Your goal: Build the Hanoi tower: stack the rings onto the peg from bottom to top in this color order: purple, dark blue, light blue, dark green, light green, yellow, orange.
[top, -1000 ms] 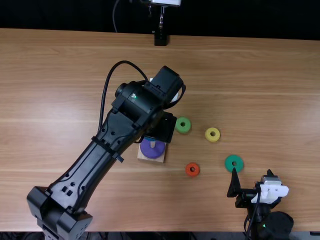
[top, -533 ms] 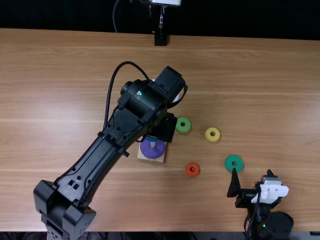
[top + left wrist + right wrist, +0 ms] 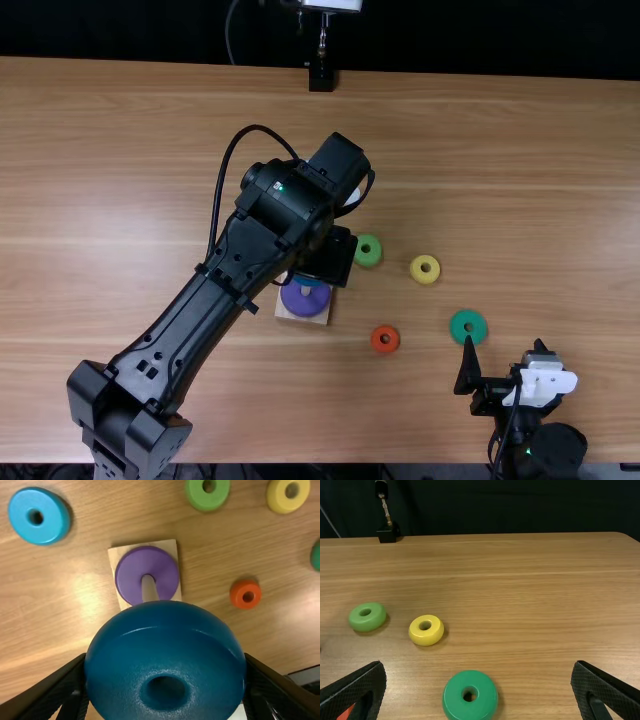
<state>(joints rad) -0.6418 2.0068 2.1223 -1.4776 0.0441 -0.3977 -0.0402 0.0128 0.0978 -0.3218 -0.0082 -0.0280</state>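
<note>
**Left black pincer (image 3: pixel 328 256) is clenching a glossy dark blue ring (image 3: pixel 165 650) near the peg (image 3: pixel 149 589)**

Nearest me, the right black pincer (image 3: pixel 504 341) is hanging released near the light brown wooden surface (image 3: pixel 150 120)'s near edge, its two flat fingers spread wide. Beyond it, a small round orange ring (image 3: pixel 385 339) is lying flat, and a dark green ring (image 3: pixel 468 327) is lying just past the pincer's fingers.

Farther in, a pale, square wooden base (image 3: pixel 302 317) is carrying a wide, flat purple ring (image 3: pixel 305 300), with the pale peg standing up through it. The dark blue ring is sitting between the left pincer's two fingers, above the surface.

Beyond the base, a thick yellow ring (image 3: pixel 425 270) is lying near a light green ring (image 3: pixel 368 250). A light blue ring (image 3: pixel 40 516) is resting apart from the base, opposite the orange one. At the far edge, a black stand (image 3: pixel 321 76) is standing.
</note>
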